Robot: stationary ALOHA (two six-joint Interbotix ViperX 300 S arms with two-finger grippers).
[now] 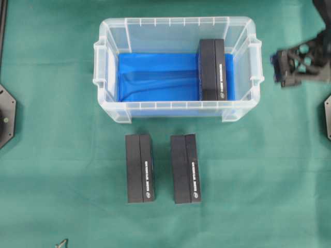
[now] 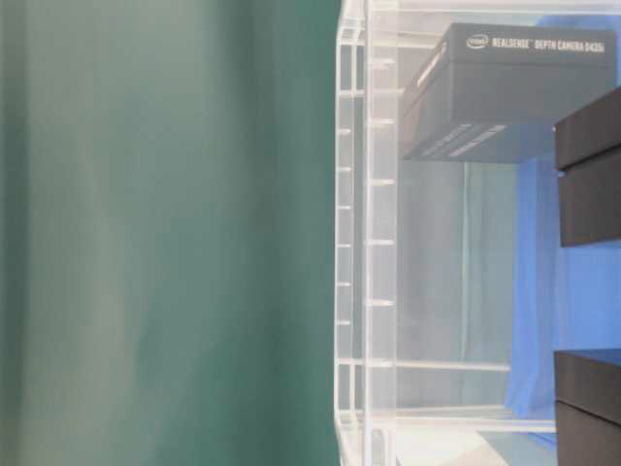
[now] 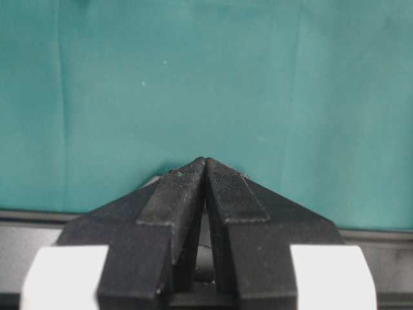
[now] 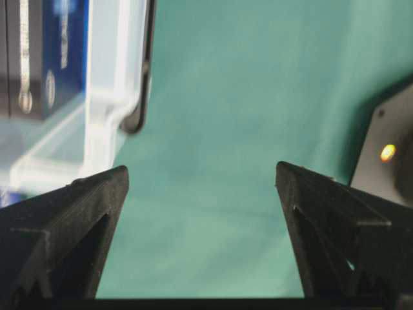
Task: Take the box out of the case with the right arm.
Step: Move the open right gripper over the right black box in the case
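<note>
Our right gripper (image 1: 283, 67), jaws spread and empty, hangs just outside the case's (image 1: 103, 77) right rim; next we must reach in over the box (image 1: 212, 70).

From the overhead view I see the right arm (image 1: 310, 57) only in part: its boom leaves the frame at the top right corner, and the right hand (image 1: 282, 67) is blurred, so I cannot separate its fingers there. Two dark mounts, one at the left edge (image 1: 6, 116) and one at the right edge (image 1: 328, 116), are cropped. A small object at the bottom edge (image 1: 62, 243) is too small to identify.

In the table-level view the case (image 2: 378, 243) is cut off at top, bottom and right. Two dark boxes (image 2: 587, 180) at the right edge are cropped.

In the right wrist view the box (image 4: 26, 58) inside the case is blurred and its print is unreadable to me.
</note>
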